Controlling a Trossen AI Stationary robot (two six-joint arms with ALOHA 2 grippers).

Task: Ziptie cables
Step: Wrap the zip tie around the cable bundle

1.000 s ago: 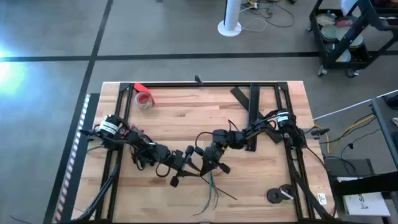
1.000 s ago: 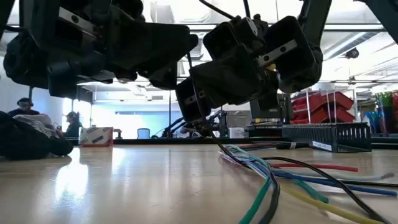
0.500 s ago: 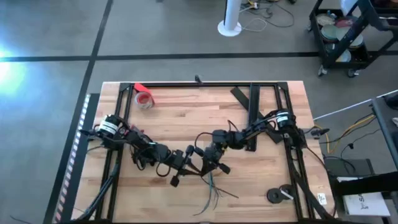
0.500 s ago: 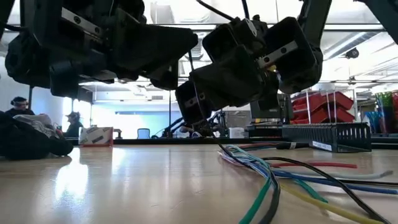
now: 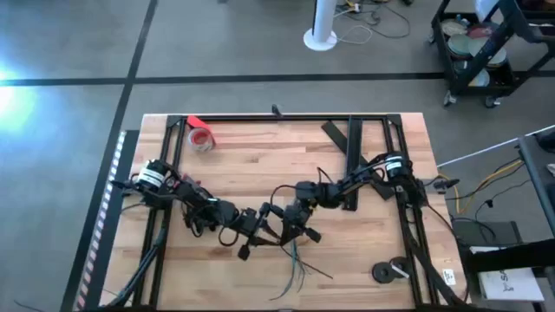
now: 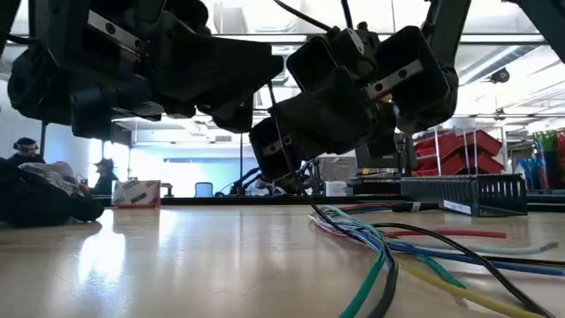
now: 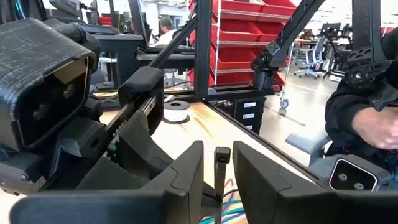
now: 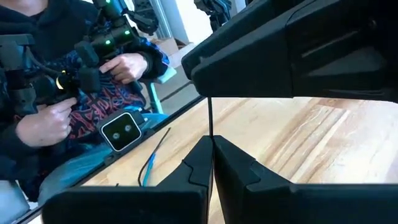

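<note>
Pinching ziptie [image 8: 209, 121], right end effector [image 8: 211, 163] above wood tabletop [image 5: 251, 169]; left end effector [image 7: 217, 169] spread; red bins [image 7: 239, 37] behind.

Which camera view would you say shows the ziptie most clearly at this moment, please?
The right wrist view: the ziptie stands as a thin dark line pinched in the right claw. The left wrist view shows its head between open fingers; the high and low views barely show it.

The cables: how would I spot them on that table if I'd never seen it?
Find the wooden table, then the spot in its middle where the left claw and right claw meet. The cables spill from there toward the table edge at the high view's bottom: thin, loose strands, some green, unlike the wide flat black strips at the far right.
</note>
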